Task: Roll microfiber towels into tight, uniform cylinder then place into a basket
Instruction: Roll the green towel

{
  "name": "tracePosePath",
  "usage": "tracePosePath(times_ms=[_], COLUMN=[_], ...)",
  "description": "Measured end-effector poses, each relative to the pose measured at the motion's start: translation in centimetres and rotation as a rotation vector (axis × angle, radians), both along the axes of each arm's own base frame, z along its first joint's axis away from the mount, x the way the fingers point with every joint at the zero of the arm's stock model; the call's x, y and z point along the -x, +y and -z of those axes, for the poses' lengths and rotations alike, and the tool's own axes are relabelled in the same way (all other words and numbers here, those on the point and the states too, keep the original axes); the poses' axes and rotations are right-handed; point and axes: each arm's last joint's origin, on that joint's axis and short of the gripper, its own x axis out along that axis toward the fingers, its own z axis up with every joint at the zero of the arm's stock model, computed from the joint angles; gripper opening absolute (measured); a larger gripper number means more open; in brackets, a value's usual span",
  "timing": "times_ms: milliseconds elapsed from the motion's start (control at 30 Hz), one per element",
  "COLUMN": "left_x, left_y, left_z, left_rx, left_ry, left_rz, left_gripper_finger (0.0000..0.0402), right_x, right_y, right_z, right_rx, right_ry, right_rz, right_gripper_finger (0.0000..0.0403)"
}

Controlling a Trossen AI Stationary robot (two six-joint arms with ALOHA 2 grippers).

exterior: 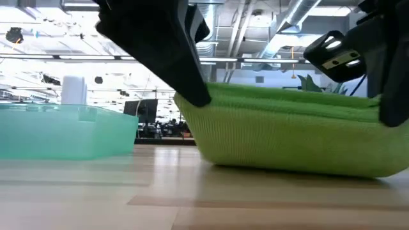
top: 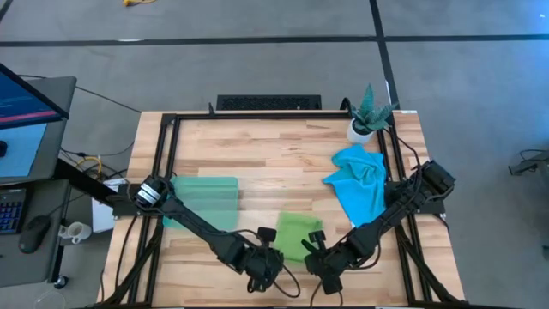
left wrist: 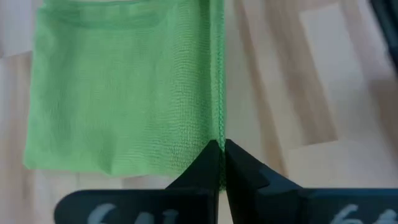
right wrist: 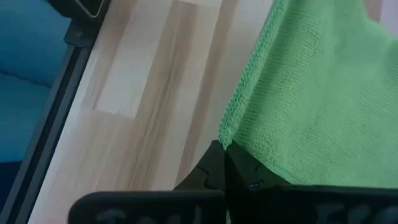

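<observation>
The lime green microfiber towel (top: 298, 232) lies near the table's front edge, with its near edge raised between my two grippers. My left gripper (top: 274, 256) is shut on its near left corner. My right gripper (top: 312, 251) is shut on its near right corner. In the low view the towel (exterior: 287, 137) sags between the grippers, its underside on the wood. The sky blue towel (top: 358, 180) lies crumpled at the right. At the left, the teal-green basket (top: 204, 202) stands on the table. My left gripper pinches the green towel's near left corner (left wrist: 217, 134) between its two shut fingers, slanting down from the near side. That corner (exterior: 195, 102) is lifted off the table, and the rest lies flat beyond it. My right gripper pinches the towel's near right corner (right wrist: 235, 140) between its two shut fingers, slanting down from the near side. The corner is held up off the wood, and the cloth slopes down away from the fingers toward the table.
A potted green plant (top: 369, 116) stands at the far right corner, just beyond the blue towel. A black frame (top: 167, 154) runs around the tabletop. Bare wood (top: 274, 163) lies between basket and blue towel. A desk with a monitor (top: 26, 103) stands left of the table.
</observation>
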Motion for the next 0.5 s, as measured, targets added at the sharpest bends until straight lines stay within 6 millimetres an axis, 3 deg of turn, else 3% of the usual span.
tracePosePath(times_ms=[333,500], left_x=[-0.9,-1.2], left_y=[1.7,2.5], left_z=[0.0,0.0], left_rx=[0.062,0.094], left_ry=[0.014,0.02], left_rz=[-0.122,-0.171], left_gripper_finger=[0.0005,0.0005], right_x=[0.1,0.5], right_y=[-0.4,-0.7], right_z=[0.1,-0.9], right_rx=[0.038,0.047], right_ry=[0.013,0.001], right_rz=[0.013,0.044], right_gripper_finger=[0.0007,0.0013])
